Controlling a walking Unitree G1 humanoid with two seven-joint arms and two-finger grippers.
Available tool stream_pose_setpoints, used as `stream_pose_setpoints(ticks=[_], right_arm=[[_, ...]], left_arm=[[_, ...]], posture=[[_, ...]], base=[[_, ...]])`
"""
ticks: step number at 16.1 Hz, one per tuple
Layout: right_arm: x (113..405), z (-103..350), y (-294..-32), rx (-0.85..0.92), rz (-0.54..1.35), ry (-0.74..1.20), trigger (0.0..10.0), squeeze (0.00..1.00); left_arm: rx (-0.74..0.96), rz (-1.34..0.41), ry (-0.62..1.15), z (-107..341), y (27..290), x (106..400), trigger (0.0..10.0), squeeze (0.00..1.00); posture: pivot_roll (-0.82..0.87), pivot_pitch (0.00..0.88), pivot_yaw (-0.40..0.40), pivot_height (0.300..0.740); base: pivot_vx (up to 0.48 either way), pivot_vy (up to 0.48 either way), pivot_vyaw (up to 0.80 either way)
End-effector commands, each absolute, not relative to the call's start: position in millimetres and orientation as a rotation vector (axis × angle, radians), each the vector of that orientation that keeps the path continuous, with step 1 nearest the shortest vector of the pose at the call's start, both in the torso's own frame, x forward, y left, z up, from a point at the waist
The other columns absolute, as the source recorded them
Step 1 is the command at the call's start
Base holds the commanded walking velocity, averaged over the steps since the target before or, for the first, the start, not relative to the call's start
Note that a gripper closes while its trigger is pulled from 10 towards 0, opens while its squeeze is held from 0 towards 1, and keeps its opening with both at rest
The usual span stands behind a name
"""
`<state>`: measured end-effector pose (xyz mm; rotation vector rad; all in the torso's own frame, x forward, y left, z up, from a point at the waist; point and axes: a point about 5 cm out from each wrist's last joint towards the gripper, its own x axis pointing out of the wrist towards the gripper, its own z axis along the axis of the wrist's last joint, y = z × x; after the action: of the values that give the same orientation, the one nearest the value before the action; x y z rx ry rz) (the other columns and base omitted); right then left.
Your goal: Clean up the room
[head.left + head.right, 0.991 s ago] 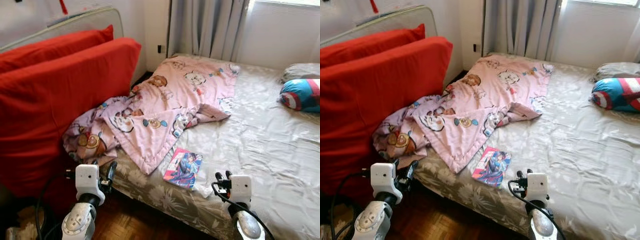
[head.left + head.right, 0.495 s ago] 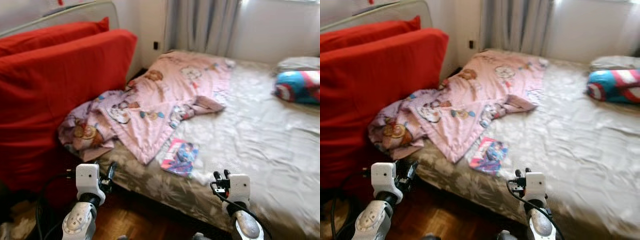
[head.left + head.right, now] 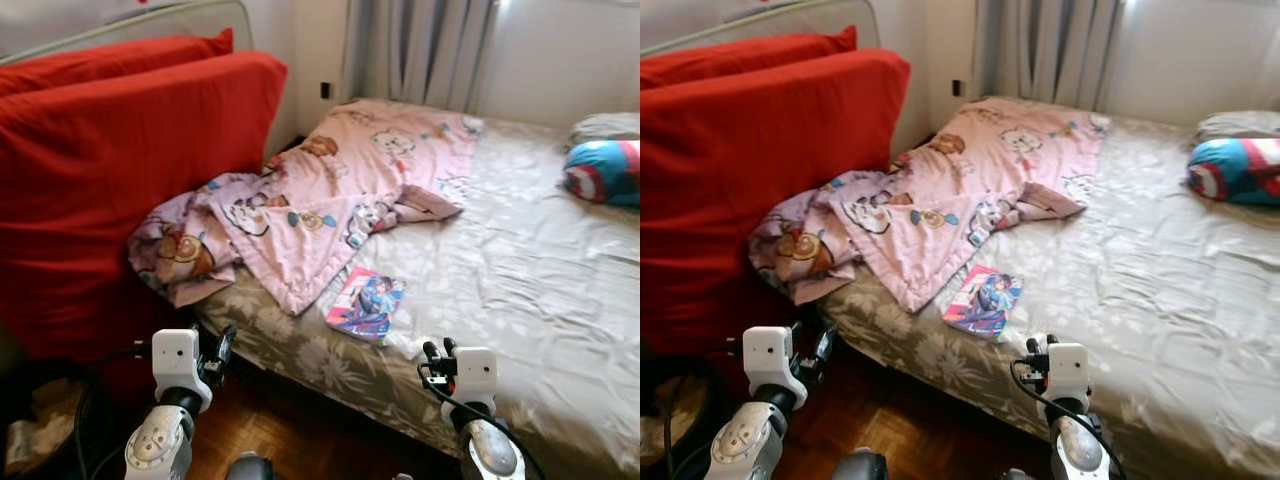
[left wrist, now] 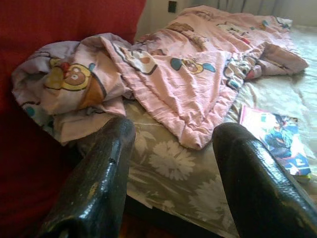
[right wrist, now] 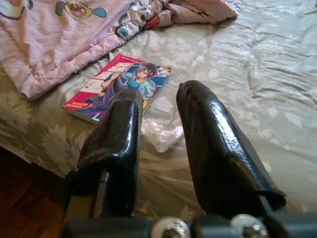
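Note:
A rumpled pink cartoon blanket [image 3: 340, 190] lies across the left half of the bed [image 3: 520, 270], one end hanging over its left edge. A colourful comic book [image 3: 366, 305] rests flat near the bed's front edge, just below the blanket's corner. A crumpled clear plastic wrapper [image 5: 161, 134] lies beside the book [image 5: 116, 87]. My left gripper [image 3: 222, 350] hovers open over the floor, short of the bed corner, facing the blanket [image 4: 173, 74]. My right gripper [image 3: 437, 352] is open at the bed's front edge, pointing at the wrapper and book.
Big red cushions [image 3: 110, 180] lean upright against the wall on the left, close to the bed. A blue-and-red pillow [image 3: 603, 172] and a grey pillow [image 3: 605, 128] sit at the far right. Curtains [image 3: 420, 50] hang behind. Wooden floor [image 3: 290, 430] and cables [image 3: 50, 420] lie below.
The whole picture has shifted as the camera moved. Blanket, book and wrapper lie where they were. Both arms have moved a little lower, fingers apart.

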<state>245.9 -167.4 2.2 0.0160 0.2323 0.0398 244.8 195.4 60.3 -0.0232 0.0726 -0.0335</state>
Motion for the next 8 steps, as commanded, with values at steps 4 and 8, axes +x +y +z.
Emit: stream_pose_setpoints(ticks=[4,8], right_arm=[[247.0,3.7,-163.8,0.027,0.048,0.226,10.0,0.0],[246.6,3.7,-161.8,0.032,0.054,0.225,10.0,0.0]], left_arm=[[-0.025,-0.044,0.066,63.9,196.1,247.0,10.0,0.0],[-0.022,-0.045,0.07,64.4,197.1,247.3,10.0,0.0]], posture=[[-0.02,0.009,-0.01,0.626],[-0.02,0.018,-0.009,0.626]], base=[[0.0,0.0,0.0],[0.0,0.0,0.0]])
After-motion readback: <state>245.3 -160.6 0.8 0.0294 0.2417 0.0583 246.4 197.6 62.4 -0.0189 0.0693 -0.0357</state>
